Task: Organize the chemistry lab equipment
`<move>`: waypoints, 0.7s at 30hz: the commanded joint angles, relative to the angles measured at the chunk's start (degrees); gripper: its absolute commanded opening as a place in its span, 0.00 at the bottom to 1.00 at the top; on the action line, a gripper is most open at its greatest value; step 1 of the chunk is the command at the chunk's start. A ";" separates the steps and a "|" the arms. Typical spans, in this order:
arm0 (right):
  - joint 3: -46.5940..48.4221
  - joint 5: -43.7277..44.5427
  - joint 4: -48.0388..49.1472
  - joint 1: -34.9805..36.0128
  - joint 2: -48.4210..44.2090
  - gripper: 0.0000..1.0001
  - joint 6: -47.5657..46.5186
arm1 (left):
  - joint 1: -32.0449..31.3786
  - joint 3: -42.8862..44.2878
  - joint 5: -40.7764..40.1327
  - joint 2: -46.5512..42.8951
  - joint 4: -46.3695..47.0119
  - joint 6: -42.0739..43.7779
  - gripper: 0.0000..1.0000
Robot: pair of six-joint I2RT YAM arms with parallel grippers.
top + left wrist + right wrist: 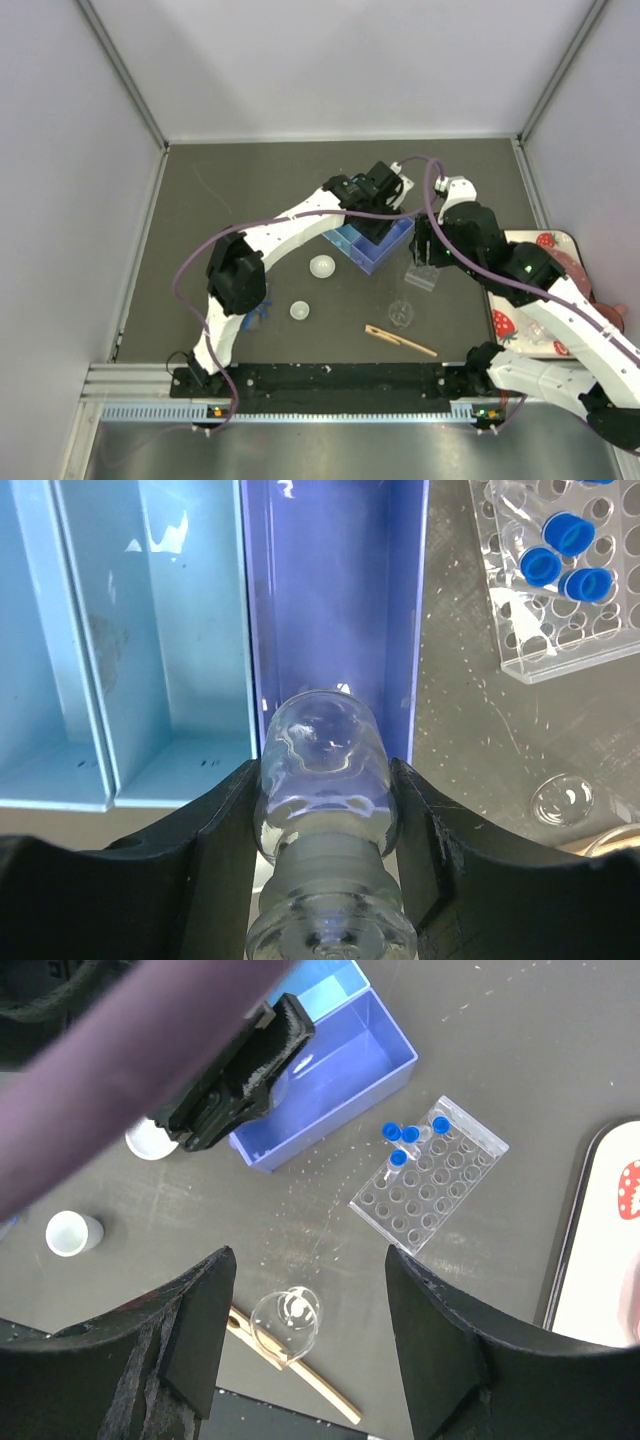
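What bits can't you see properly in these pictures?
Blue tweezers: top view, mostly hidden behind the left arm.
Tiny glass beaker: left wrist view, sides covered by the left tool, end cut by the bottom edge.
Strawberry tray: top view, partly under the right arm.

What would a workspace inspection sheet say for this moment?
Surface: dark table.
Job's things: tube rack holding blue-capped tubes; round dishes, glass beaker and wooden clip lying loose; blue bin.
Clutter: strawberry-print tray, right edge.
Grippers: left gripper shut on a small glass vessel over the bin; right gripper open above the beaker.
Cables: purple cable draped over the arms.
Surroundings: pale enclosure walls.
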 commanded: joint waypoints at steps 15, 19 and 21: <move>-0.97 1.54 1.35 0.79 -4.21 0.62 0.63 | -0.82 1.59 2.30 6.24 5.59 -0.91 0.00; -1.33 1.45 1.26 0.79 -4.65 0.63 0.63 | -0.83 1.59 1.69 7.21 5.85 -0.74 0.00; -1.68 1.45 1.26 0.79 -4.65 0.62 0.63 | -0.83 1.68 1.60 7.65 5.94 -0.74 0.00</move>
